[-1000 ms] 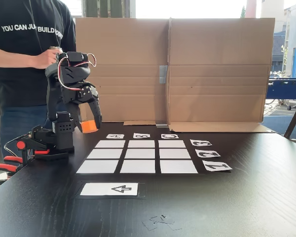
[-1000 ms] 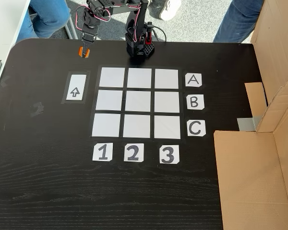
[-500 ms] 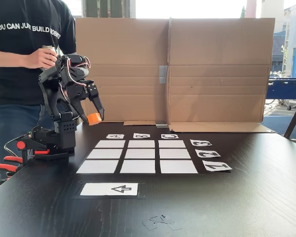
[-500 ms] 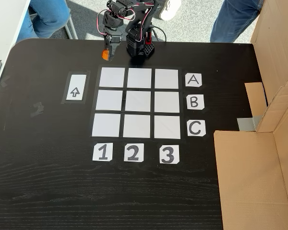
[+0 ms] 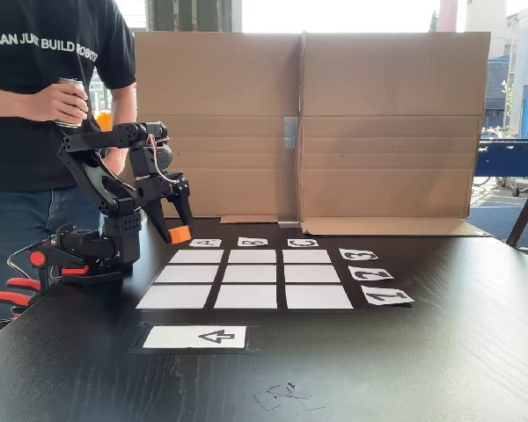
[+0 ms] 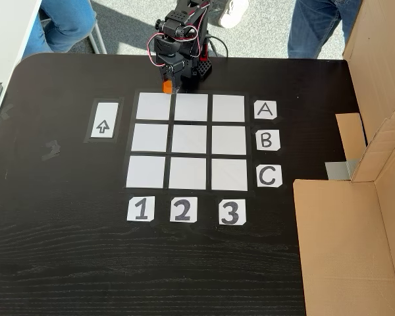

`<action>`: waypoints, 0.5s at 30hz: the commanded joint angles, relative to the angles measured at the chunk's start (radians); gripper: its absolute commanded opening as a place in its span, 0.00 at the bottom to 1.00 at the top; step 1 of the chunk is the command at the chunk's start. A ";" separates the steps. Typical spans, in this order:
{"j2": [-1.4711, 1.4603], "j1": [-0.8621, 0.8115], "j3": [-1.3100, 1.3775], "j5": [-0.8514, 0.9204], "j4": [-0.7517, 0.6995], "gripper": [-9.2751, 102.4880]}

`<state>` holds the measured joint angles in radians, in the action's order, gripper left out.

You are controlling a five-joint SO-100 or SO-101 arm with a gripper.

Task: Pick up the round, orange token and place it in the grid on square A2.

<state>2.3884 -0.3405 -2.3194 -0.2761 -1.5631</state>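
Gripping the token (image 5: 179, 235) between its two black fingers, the gripper (image 5: 178, 234) hangs above the black table (image 5: 422, 352), just left of the grid's (image 5: 253, 280) far-left corner in a fixed view from the side. The token is a small orange block; how its flat faces are turned cannot be told at this size, though it sits slightly tilted at the very tips of the fingers, which point down and toward the grid.

From above, in a fixed view, the token (image 6: 166, 85) shows just past the grid's (image 6: 191, 139) top edge, over the dark border between the first and second cells of the A row, close to the arm's base (image 6: 192, 66). Square A2 (image 6: 191, 108) lies immediately below and right of it in that picture, bare and white. Whether the token touches the table cannot be told from above; the side picture shows it raised.

All nine cells are unoccupied. A white arrow card (image 6: 103, 126) lies left of the grid from above, near the front in the side picture. Labels A, B, C stand along the right edge and 1, 2, 3 along the lower edge from above. A cardboard wall (image 5: 308, 123) closes the far side. A person (image 5: 35, 114) stands behind the arm, with a can in hand.
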 commanded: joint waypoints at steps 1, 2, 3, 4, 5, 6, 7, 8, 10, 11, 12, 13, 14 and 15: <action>0.005 0.025 -0.032 0.032 -0.002 0.08; 0.002 0.031 -0.044 0.049 -0.002 0.08; -0.003 0.035 -0.055 0.063 -0.002 0.08; -0.005 0.043 -0.066 0.075 0.000 0.08; -0.008 0.049 -0.072 0.084 0.003 0.08; -0.012 0.058 -0.077 0.089 0.006 0.08; -0.023 0.063 -0.080 0.098 0.006 0.08; -0.032 0.066 -0.084 0.110 0.006 0.08; -0.044 0.074 -0.101 0.126 0.017 0.08; -0.049 0.080 -0.114 0.127 0.031 0.08; -0.054 0.086 -0.129 0.127 0.048 0.08; -0.063 0.089 -0.130 0.132 0.052 0.08; -0.072 0.092 -0.129 0.135 0.052 0.08; -0.080 0.098 -0.127 0.135 0.052 0.08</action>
<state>2.3270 -0.2500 -2.4498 -0.1503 -1.5217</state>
